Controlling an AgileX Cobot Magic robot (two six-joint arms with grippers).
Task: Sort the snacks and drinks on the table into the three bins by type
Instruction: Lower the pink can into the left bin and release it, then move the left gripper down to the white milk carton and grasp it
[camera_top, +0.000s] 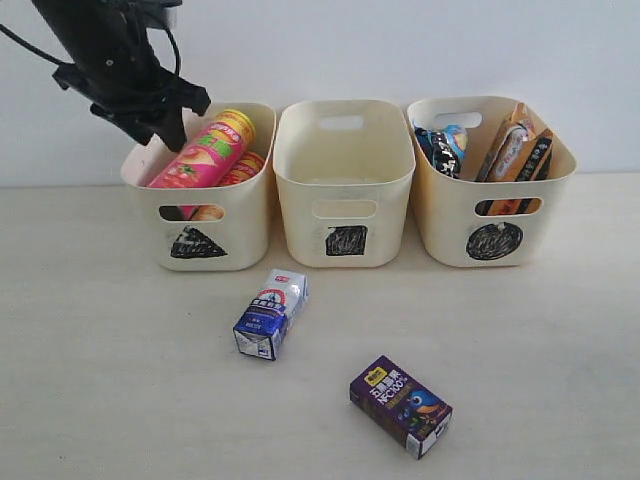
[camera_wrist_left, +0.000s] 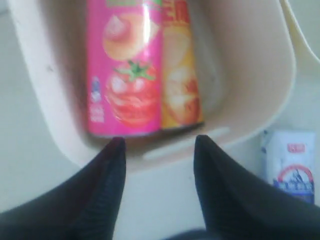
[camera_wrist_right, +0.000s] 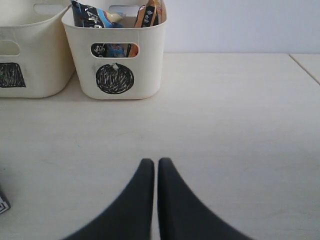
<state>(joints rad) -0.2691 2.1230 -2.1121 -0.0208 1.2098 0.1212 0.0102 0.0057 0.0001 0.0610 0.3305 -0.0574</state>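
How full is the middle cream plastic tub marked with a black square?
Empty, as far as visible: the square-marked cream plastic tub shows only bare inner walls in the exterior view.

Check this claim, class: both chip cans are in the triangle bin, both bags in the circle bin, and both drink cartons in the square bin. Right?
Wrong in its last part: the exterior view shows the blue carton and the purple carton lying on the table, in no bin. The rest stands.

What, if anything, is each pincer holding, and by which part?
Nothing: the left pincer hangs open over the triangle bin; the right pincer is shut, empty.
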